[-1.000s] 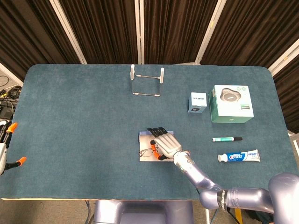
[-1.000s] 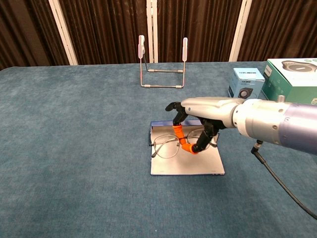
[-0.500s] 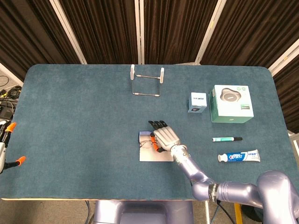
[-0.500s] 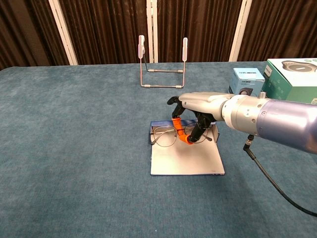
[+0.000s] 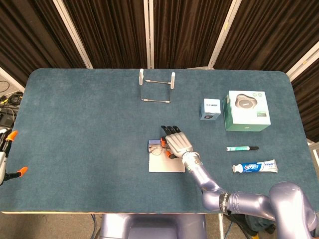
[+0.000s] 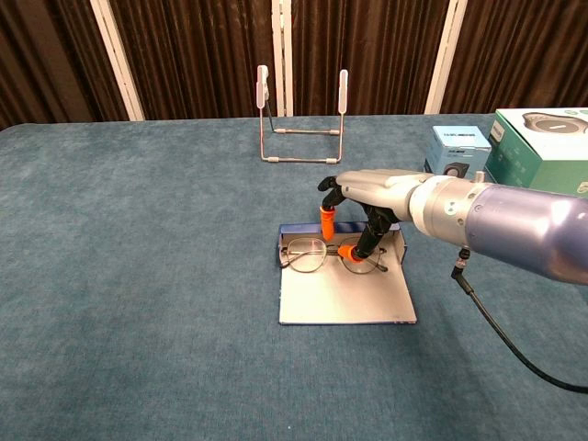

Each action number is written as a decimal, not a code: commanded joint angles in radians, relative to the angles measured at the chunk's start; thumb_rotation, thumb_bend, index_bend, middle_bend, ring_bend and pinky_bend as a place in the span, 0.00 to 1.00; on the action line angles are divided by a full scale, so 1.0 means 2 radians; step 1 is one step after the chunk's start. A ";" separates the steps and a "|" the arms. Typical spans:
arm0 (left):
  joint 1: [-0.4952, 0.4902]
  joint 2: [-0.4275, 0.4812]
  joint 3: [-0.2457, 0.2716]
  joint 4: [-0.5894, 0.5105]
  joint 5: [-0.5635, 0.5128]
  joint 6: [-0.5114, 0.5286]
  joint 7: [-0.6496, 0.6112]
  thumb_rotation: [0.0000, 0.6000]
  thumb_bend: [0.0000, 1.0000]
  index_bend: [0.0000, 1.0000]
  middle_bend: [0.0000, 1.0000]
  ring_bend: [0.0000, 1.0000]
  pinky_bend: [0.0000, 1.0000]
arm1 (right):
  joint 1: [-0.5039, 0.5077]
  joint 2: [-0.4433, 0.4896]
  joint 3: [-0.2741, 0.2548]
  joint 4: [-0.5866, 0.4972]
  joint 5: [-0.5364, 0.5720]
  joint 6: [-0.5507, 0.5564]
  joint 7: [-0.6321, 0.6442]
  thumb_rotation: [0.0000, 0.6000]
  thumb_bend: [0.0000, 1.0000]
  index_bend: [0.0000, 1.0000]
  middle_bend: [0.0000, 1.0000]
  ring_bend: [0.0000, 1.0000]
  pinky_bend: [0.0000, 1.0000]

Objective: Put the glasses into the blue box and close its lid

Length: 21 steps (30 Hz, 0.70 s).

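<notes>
The right hand [image 6: 363, 207] reaches in over the middle of the table [image 6: 138, 276], palm down, fingers pointing away from the robot; in the chest view its orange-tipped fingers [image 6: 348, 253] stand apart over the glasses, the lower one by the bridge; they are opening, not pinching the frame there, though at this size any contact is hard to confirm. The glasses sit at the far end of the blue box [image 6: 344, 289], lenses side by side, straddling the shallow blue tray at the back edge and the pale flat lid panel that lies open toward the camera; the left lens is plain to see, the right one partly hidden behind the fingers. From the head view the same hand [image 5: 177, 143] covers most of the glasses [image 5: 157, 149], only one lens peeking out on the left over the box [image 5: 164, 164].

Further back stands a wire stand [image 6: 301, 115] with two white uprights, well apart from the box; off to the right sit a small blue carton [image 5: 211, 109] and beside it a green boxed speaker [image 5: 247, 110]; nearer the robot lie a marker pen [image 5: 242, 148] and a toothpaste tube [image 5: 254, 167]. The left hand [image 5: 7, 149] shows only as an orange-tipped sliver at the far left edge; it is spread open.
</notes>
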 commanded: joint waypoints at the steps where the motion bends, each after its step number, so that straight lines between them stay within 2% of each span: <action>1: -0.001 0.002 0.001 -0.002 0.004 -0.002 -0.006 1.00 0.00 0.00 0.00 0.00 0.00 | -0.006 0.008 -0.002 -0.015 -0.014 0.008 0.004 1.00 0.20 0.14 0.00 0.00 0.00; 6: -0.001 0.001 0.002 0.000 0.006 -0.002 -0.007 1.00 0.00 0.00 0.00 0.00 0.00 | -0.010 0.009 -0.009 -0.023 -0.050 0.020 0.007 1.00 0.13 0.11 0.00 0.00 0.00; 12: -0.001 0.001 0.001 0.002 0.003 -0.003 -0.009 1.00 0.00 0.00 0.00 0.00 0.00 | -0.009 -0.019 -0.010 0.019 -0.076 0.026 0.012 1.00 0.12 0.09 0.00 0.00 0.00; 21: -0.004 0.001 -0.002 0.008 -0.005 -0.009 -0.015 1.00 0.00 0.00 0.00 0.00 0.00 | -0.004 -0.047 0.000 0.074 -0.073 0.016 0.006 1.00 0.12 0.09 0.00 0.00 0.00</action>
